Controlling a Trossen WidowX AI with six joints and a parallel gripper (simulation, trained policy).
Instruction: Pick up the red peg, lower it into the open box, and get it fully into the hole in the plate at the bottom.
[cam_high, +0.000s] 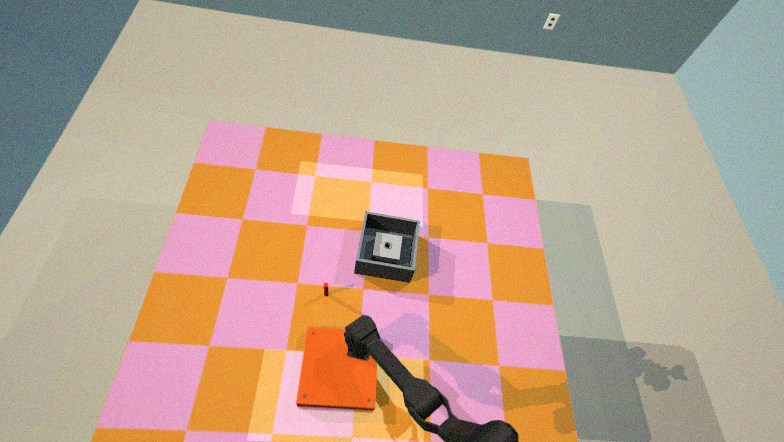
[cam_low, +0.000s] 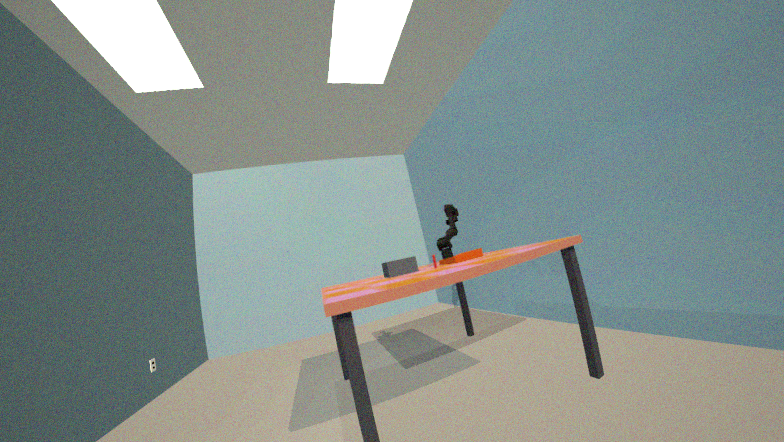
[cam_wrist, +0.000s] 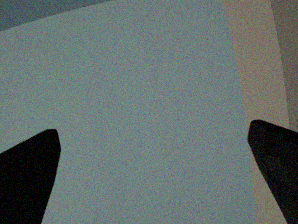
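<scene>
The red peg (cam_high: 326, 289) (cam_low: 434, 261) stands upright on the checkered table, outside the box and off its near left corner in the top view. The open dark grey box (cam_high: 384, 270) (cam_low: 401, 267) holds a pale plate (cam_high: 395, 253) at its bottom, with a dark round hole (cam_high: 387, 245) that looks empty. My gripper (cam_wrist: 156, 135) is open; its two fingers stand wide apart in the wrist view with only wall and floor beyond. In the exterior view the arm (cam_low: 451, 231) is raised high above the table, away from the peg and box. The fingertips are too small to make out in the top and exterior views.
A flat orange slab (cam_high: 334, 373) (cam_low: 467, 255) with small dark dots at its corners lies on the table on the near side of the peg. The arm's base overlaps its right part in the top view.
</scene>
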